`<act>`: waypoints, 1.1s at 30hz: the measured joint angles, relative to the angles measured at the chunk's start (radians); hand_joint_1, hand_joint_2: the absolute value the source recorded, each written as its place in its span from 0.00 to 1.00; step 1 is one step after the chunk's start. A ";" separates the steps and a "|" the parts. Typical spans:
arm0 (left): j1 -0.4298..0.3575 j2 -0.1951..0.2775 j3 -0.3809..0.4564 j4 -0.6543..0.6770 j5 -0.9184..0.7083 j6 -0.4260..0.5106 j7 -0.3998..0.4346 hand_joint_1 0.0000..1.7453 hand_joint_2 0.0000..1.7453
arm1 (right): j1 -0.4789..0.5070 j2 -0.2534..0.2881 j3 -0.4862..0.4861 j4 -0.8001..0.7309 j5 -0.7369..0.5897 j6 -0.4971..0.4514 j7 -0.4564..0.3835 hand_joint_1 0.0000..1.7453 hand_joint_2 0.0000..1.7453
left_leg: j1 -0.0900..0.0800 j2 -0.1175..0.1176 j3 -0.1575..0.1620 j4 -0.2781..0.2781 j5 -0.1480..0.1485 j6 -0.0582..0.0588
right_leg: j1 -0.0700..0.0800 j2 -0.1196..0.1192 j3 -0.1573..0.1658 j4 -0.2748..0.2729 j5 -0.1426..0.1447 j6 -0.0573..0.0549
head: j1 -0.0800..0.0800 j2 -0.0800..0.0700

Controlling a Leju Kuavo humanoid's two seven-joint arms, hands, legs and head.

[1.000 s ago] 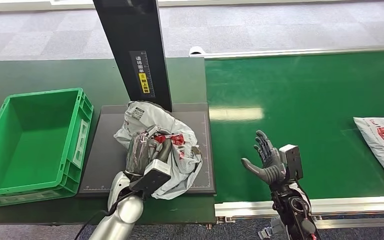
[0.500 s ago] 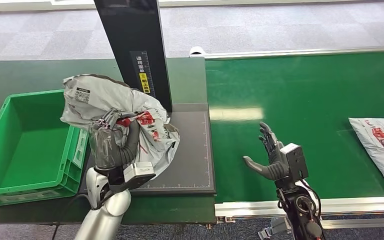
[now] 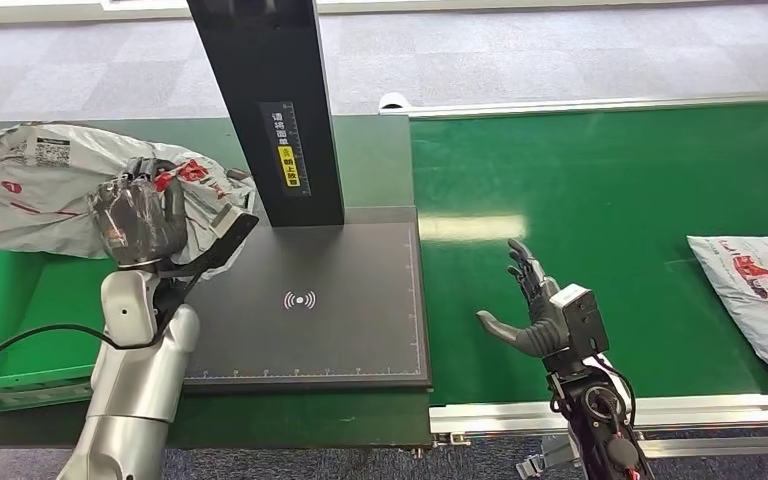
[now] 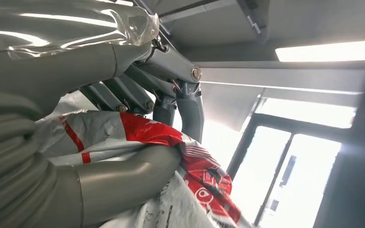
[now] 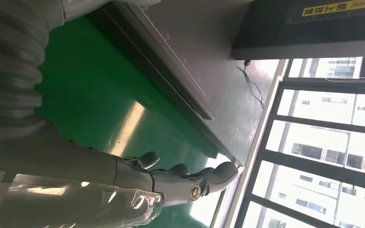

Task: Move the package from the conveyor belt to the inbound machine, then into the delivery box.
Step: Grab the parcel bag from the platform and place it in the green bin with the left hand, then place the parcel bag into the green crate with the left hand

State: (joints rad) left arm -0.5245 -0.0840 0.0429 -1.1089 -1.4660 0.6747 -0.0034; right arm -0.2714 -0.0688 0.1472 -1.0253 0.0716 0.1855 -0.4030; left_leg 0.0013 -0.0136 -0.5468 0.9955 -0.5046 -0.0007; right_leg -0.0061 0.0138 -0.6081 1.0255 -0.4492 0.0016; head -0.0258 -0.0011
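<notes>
Head view: one package [image 3: 50, 185], a grey mailer with red print, is held aloft in the left hand [image 3: 140, 222], over the far right part of the green box [image 3: 15, 340] at the table's left edge. Left wrist view confirms the hold: thumb and fingers [image 4: 138, 90] are closed around the crumpled bag [image 4: 123, 137].

Progress, judged:
- Conveyor to inbound machine: appears done. The machine's dark plate [image 3: 305, 340] lies bare, its scan mark showing, with the black post [image 3: 275, 110] at its far edge.
- Machine to box: under way. The package is over the box, not yet in it; lowering and release remain.

Right hand [image 3: 530, 315]: empty, fingers spread, palm toward the machine, above the belt [image 3: 600, 180] near its near edge. Right wrist view shows its fingers [image 5: 180, 178] extended, gripping nothing.

Count:
- Packages: two. One in the left hand; one second package [image 3: 755, 290] lying flat at the belt's right edge, partly cut off by the frame.
- Boxes: one, green, nothing visible inside where its floor shows.
- Inbound machines: one plate with one post.
- Belts: one.
- Hands: two, one loaded, one free.
</notes>
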 joint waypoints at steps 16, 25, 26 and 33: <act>-0.310 0.314 0.131 0.640 -0.045 -0.293 0.395 0.52 1.00 | -0.013 0.035 0.012 0.036 0.001 -0.007 0.014 0.00 1.00 | 0.002 0.003 0.000 0.000 0.000 -0.001 | 0.002 0.004 -0.002 0.001 0.000 -0.001 | 0.000 0.000; -0.334 0.329 0.210 0.673 0.027 -0.001 0.235 0.00 1.00 | 0.018 0.051 0.008 0.020 -0.003 -0.005 0.016 0.00 1.00 | 0.001 0.003 0.000 0.000 0.000 -0.001 | 0.002 0.004 -0.002 0.000 0.000 -0.001 | 0.000 0.000; -0.333 0.326 0.219 0.667 0.046 0.004 0.201 0.00 1.00 | 0.019 0.052 0.008 0.017 -0.003 -0.005 0.016 0.00 1.00 | 0.001 0.003 0.000 0.000 0.000 -0.001 | 0.002 0.004 -0.002 0.000 0.000 -0.001 | 0.000 0.000; -0.298 0.255 0.301 0.512 0.163 0.009 -0.061 0.00 1.00 | 0.023 0.056 0.004 -0.001 0.003 -0.009 0.024 0.00 1.00 | 0.001 0.003 0.000 0.000 0.000 -0.001 | 0.002 0.004 -0.002 0.000 0.000 -0.001 | 0.000 0.000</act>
State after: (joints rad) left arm -0.8223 0.1713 0.3440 -0.5964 -1.3032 0.6840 -0.0640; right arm -0.2483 -0.0124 0.1513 -1.0266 0.0747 0.1768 -0.3792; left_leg 0.0027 -0.0106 -0.5471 0.9956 -0.5045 -0.0012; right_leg -0.0042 0.0175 -0.6101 1.0255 -0.4487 0.0007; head -0.0257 -0.0011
